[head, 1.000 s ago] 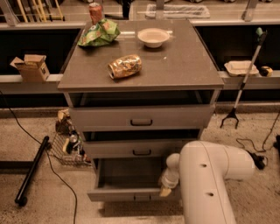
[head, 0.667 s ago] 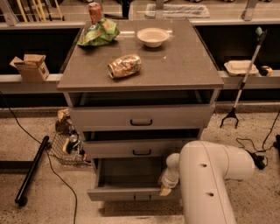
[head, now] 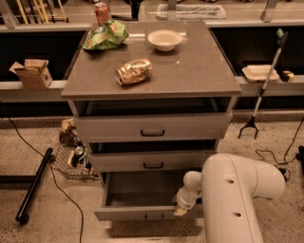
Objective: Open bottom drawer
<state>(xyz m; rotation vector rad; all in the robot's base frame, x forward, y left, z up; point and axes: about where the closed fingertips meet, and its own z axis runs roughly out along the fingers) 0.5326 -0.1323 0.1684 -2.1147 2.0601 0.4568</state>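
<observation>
The bottom drawer (head: 124,213) sits lowest in the cabinet and stands pulled out toward me, its grey floor bare and its small dark handle (head: 154,218) facing front. My gripper (head: 181,209) rests at the top edge of its front panel, right of the handle and toward the right end. Whether it is spread or shut I cannot tell. My white arm (head: 235,199) bulks just to its right. Above, the middle drawer (head: 153,161) and top drawer (head: 152,128) each stand slightly out. On the cabinet top (head: 199,71) lie a gold can (head: 134,71), a white bowl (head: 164,40), a green bag (head: 105,37) and a red can (head: 101,12). A wire basket (head: 71,159) sits on the floor at the cabinet's left.
</observation>
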